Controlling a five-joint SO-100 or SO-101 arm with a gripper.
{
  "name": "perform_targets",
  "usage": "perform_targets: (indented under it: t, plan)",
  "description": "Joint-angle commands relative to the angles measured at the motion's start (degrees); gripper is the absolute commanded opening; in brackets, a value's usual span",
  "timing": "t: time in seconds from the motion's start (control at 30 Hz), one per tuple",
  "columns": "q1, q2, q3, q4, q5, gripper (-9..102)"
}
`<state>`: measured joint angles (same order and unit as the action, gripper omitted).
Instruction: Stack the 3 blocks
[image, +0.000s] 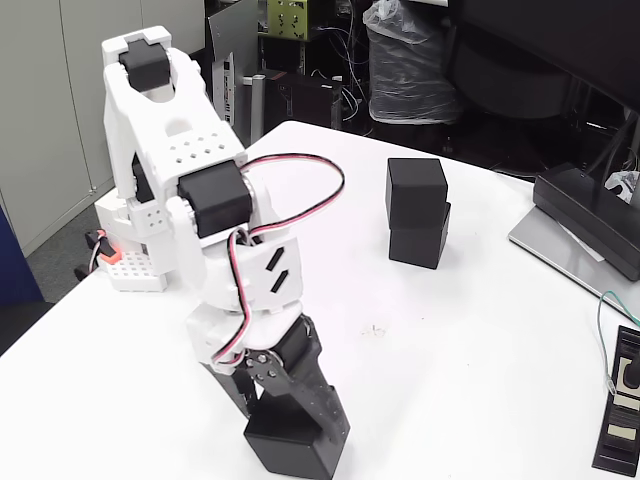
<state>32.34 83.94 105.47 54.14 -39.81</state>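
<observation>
Down at the near edge sits the third block (292, 442) on the white desk (450, 340), and the hand (290, 405) is down over it, dark fingers (325, 400) straddling its top; fully clenched or not, I cannot tell. Across the desk, well apart, two blocks (417, 213) already stand stacked, the upper one twisted slightly off square. My call: grip firmly and centred, lift straight up before swinging over, then lower gently and square onto that crooked top, since a nudge could topple it.
</observation>
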Motion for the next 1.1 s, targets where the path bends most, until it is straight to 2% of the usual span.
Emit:
perform_targets:
  t: [0.0,0.3,0.53,0.8,1.07]
  plan:
    - [0.18,-0.97,0.44,0.70,0.09,-2]
    - [-0.62,3.43,0.44,0.88,0.18,-1]
    - [-0.97,14.50,0.35,7.47,0.18,-1]
    - [-7.56,27.51,0.35,13.18,7.47,-1]
    - [-16.17,41.92,0.26,13.89,13.89,-1]
